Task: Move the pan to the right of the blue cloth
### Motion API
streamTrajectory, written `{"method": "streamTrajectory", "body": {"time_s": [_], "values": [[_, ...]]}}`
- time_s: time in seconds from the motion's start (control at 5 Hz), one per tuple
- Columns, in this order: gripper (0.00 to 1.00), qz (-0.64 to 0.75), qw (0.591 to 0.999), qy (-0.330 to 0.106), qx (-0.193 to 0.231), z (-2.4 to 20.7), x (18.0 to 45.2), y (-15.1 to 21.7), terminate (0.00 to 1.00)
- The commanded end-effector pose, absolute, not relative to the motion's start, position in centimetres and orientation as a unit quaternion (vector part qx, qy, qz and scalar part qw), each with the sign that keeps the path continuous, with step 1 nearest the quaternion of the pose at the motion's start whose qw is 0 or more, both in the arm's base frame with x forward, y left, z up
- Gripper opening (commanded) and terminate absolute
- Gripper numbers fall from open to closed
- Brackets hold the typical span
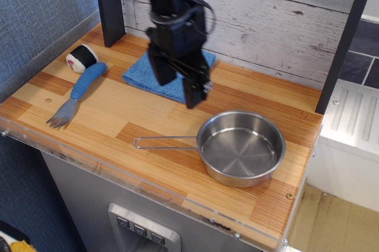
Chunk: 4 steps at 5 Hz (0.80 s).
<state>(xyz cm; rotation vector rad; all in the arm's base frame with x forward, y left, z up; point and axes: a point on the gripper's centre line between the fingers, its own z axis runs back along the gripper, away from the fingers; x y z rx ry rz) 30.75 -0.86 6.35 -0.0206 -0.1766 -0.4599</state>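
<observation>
The pan [241, 155] is a shiny steel saucepan at the front right of the wooden counter. Its wire-loop handle [164, 142] points left. The blue cloth [140, 74] lies flat near the back wall, partly hidden behind my arm. My gripper [179, 87] hangs above the cloth's right front corner, up and to the left of the pan. Its two black fingers [196, 91] point down with a gap between them and hold nothing.
A blue-handled fork [76, 94] lies at the front left. A small black-and-white roll [82, 58] sits behind it. The plank wall [266, 21] runs along the back. A dark post [342, 45] stands at the right. The counter's front edge [148, 190] has a clear lip.
</observation>
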Motion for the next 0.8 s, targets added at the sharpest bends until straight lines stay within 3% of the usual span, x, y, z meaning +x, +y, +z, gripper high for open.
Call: {"method": "streamTrajectory", "body": {"time_s": [0.0, 0.6], "values": [[1.0, -0.277, 0.955, -0.106, -0.029, 5.9, 30.8, -3.9, 0.0], [1.0, -0.308, 0.948, -0.068, -0.042, 2.6, 30.9, -5.4, 0.0]]}}
